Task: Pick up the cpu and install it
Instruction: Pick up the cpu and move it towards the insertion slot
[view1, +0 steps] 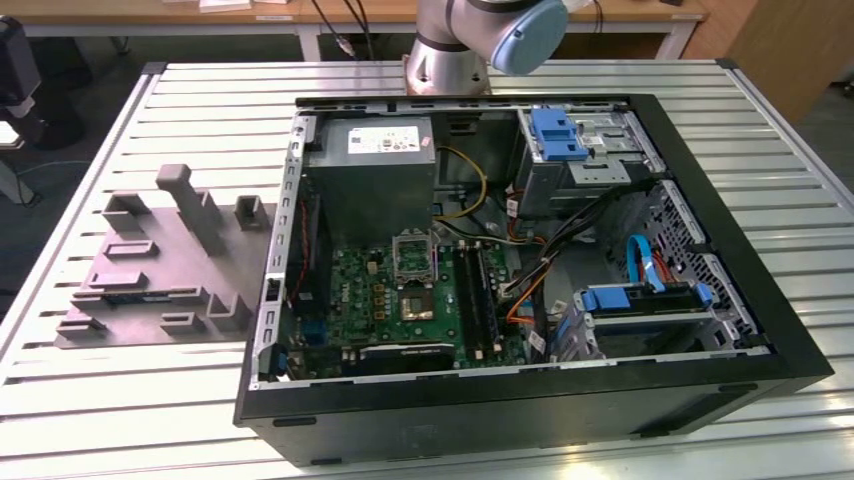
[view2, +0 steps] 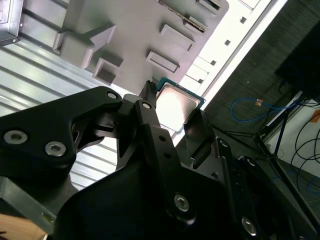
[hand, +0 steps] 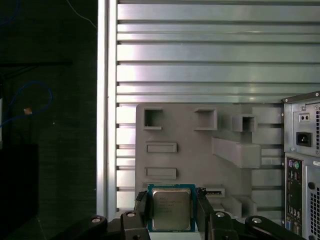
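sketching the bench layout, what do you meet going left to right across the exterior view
grey plastic fixture → green motherboard → loose cables → blue drive bracket → black case wall

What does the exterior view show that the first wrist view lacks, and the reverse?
Exterior view adds: the green circuit board inside the open black computer case, and the silver robot arm. First wrist view adds: the small silver-grey square cpu clamped in the black claw. Both share: the grey plastic fixture and the slatted aluminium table.
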